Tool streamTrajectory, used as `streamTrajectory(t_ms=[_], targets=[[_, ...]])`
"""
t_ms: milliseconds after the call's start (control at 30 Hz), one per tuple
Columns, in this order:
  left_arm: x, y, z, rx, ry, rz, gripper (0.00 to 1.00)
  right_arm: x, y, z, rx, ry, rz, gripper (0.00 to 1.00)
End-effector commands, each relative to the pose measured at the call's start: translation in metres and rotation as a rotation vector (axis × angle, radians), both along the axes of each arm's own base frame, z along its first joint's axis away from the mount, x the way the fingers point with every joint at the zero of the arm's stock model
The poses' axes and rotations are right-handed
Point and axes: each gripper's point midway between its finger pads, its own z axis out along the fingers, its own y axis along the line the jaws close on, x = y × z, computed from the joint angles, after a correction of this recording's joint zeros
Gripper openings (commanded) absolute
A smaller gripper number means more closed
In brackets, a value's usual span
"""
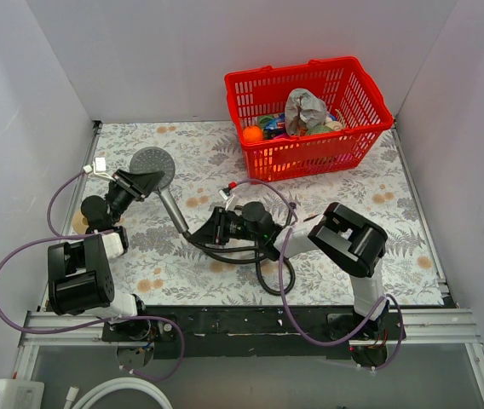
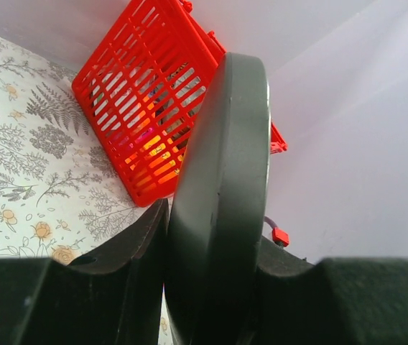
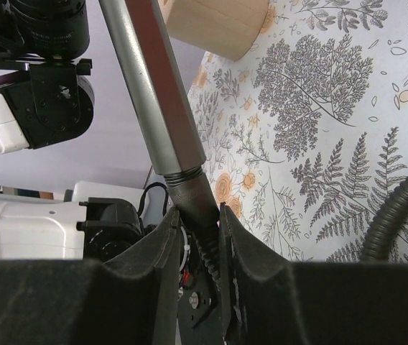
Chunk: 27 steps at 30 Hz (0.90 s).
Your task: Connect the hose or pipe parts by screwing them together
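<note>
The grey shower head (image 1: 152,160) lies near the table's left side, its straight handle (image 1: 174,213) running down towards the middle. My left gripper (image 1: 150,181) is shut on the disc's rim. In the left wrist view the dark disc edge (image 2: 222,180) fills the gap of the left gripper (image 2: 215,287). My right gripper (image 1: 211,228) is shut on the black hose's end nut (image 3: 195,195), seen in the right wrist view between the right gripper (image 3: 198,223) fingers. The nut sits against the handle (image 3: 150,86) end, where a few threads show. The black hose (image 1: 259,256) loops beside the right arm.
A red basket (image 1: 310,68) with an orange ball and other items stands at the back right. Purple cables (image 1: 20,256) trail round both arms. A white corrugated hose (image 1: 123,394) lies below the table's near edge. A tan round block (image 3: 211,21) sits beyond the handle.
</note>
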Motion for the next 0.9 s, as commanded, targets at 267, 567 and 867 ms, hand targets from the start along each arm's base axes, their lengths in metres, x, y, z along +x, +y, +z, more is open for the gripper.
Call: streamTrajectory(t_ms=[267, 567, 867], targets=[[-0.040, -0.035, -0.031, -0.067, 0.246, -0.257, 0.00, 0.064, -0.055, 0.158, 0.471, -0.356, -0.356, 0.39], [-0.012, -0.004, -0.041, 0.010, 0.263, -0.026, 0.00, 0.079, -0.062, 0.146, 0.101, -0.561, -0.406, 0.64], [0.015, 0.033, -0.052, 0.077, 0.329, 0.232, 0.00, 0.037, -0.052, 0.103, -0.583, -0.919, -0.120, 0.63]])
